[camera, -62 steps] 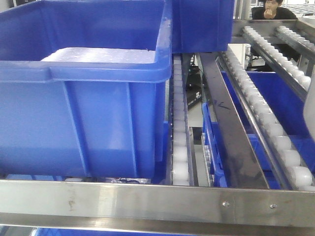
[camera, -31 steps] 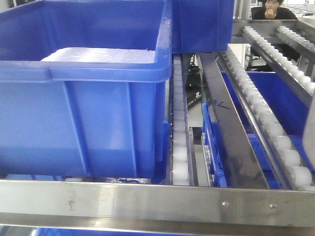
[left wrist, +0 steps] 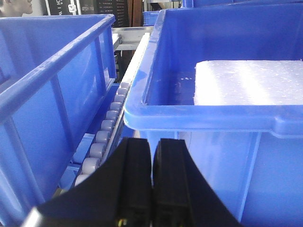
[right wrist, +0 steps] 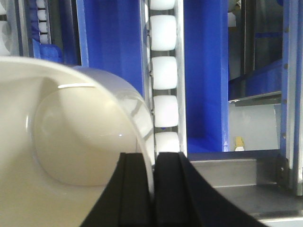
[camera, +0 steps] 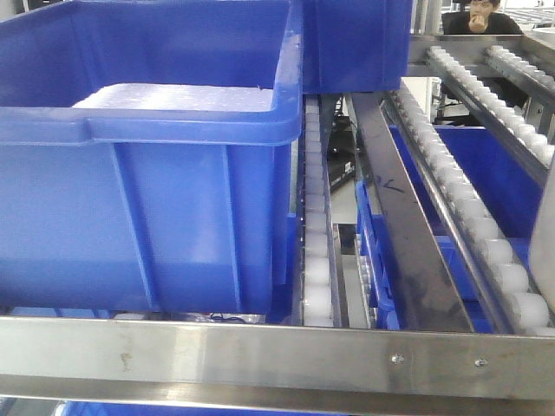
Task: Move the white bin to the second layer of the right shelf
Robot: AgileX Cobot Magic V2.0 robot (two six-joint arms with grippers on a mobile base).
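On the far left, the near blue crate (camera: 173, 217) sits on the shelf's rollers with a white foam slab (camera: 173, 97) lying inside it. It looks the same as it did a second ago. In the left wrist view the left fingers (left wrist: 137, 179) are pressed together with nothing between them, hovering just in front of that crate's near corner. This arm appears to take no part in the carry.

In the middle, the roller track (camera: 316, 260) and the dark steel bar (camera: 408, 251) beside it have not changed, and neither has the steel front rail (camera: 260, 351).

The change is at the far right edge of the front view. A pale shape has been there over the past second, and it now fills more of the lower right margin. This is most likely the white bin (camera: 545, 251) being brought up beside the right-hand roller lane (camera: 486, 234).

The right wrist view shows the right fingers (right wrist: 170, 189) nearly closed, pinching the bin's thin wall between them. The glossy cream tub fills the left of that view, held off any surface, with white rollers and blue crate walls beyond it.

The bin is therefore gripped and in transit, near the right shelf but not yet set down on it. These views do not show which layer it is level with.
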